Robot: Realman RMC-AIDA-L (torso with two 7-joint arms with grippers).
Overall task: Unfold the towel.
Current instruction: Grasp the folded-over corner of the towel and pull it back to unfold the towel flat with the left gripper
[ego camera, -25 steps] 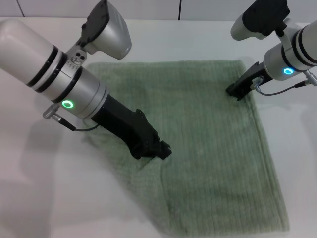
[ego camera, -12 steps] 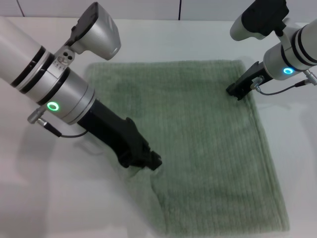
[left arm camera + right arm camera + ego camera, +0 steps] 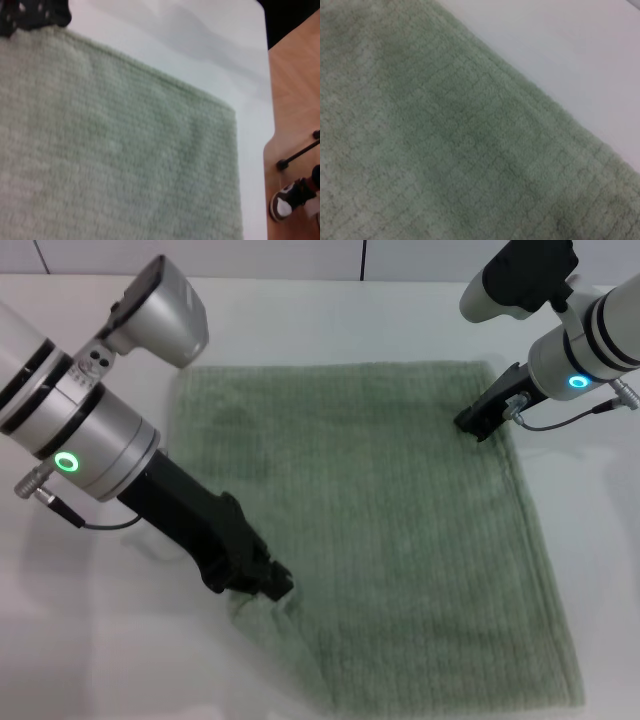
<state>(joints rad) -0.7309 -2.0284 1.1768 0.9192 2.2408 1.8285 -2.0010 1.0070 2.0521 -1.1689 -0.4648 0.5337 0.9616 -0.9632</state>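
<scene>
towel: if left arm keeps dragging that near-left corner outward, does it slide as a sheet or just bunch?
Probably bunches locally: the towel looks limp, already puckered at the left gripper. Its ribbed terry likely grips the table, so it should drag rather than glide. The right gripper sits on the far-right corner and may anchor it, which should help it stretch flat.

A white table (image 3: 330, 320) with a smooth, matt top fills the head view, lit evenly from above with soft shadows. Along its far edge stands a pale wall (image 3: 300, 258) split by thin dark seams. Past the table's edge, the left wrist view shows a wooden floor (image 3: 295, 115) (warm, honey-toned), where a black-and-white shoe (image 3: 290, 202) and a dark metal stand leg (image 3: 299, 154) rest.
</scene>
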